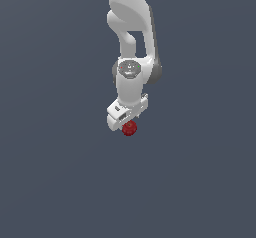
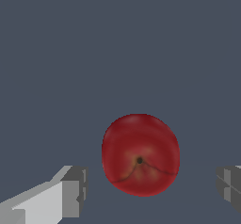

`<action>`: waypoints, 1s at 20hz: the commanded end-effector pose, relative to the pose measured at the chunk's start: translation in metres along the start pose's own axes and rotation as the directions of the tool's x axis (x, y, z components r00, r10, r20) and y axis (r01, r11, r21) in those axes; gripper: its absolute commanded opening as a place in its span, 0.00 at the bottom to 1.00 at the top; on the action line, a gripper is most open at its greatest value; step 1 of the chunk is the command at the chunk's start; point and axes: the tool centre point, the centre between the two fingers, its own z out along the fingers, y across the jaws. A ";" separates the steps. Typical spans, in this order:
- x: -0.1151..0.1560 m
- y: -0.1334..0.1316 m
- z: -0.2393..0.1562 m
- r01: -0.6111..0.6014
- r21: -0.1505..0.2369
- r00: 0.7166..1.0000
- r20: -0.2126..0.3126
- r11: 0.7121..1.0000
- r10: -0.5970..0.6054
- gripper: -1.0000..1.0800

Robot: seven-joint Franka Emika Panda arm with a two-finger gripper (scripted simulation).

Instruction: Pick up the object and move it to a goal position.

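The object is a small glossy dark-red apple-like ball (image 1: 129,128) lying on the dark grey floor, directly under the white arm. In the wrist view the ball (image 2: 140,155) fills the middle, dimple facing the camera. My gripper (image 1: 127,123) is lowered over it and open. In the wrist view the gripper (image 2: 151,186) has one grey fingertip (image 2: 74,191) on each side of the ball, with a clear gap between each finger and the ball. No goal marker shows in either view.
The flat dark grey floor (image 1: 55,172) spreads all around the arm. The white arm (image 1: 131,42) comes down from the top of the exterior view.
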 end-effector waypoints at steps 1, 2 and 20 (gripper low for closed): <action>-0.001 -0.001 0.002 0.022 0.000 1.000 0.000 1.000 -0.022 0.96; -0.001 -0.001 0.003 0.027 0.000 1.000 0.000 1.000 -0.027 0.96; -0.002 -0.002 0.049 0.033 0.000 0.999 0.000 0.999 -0.033 0.96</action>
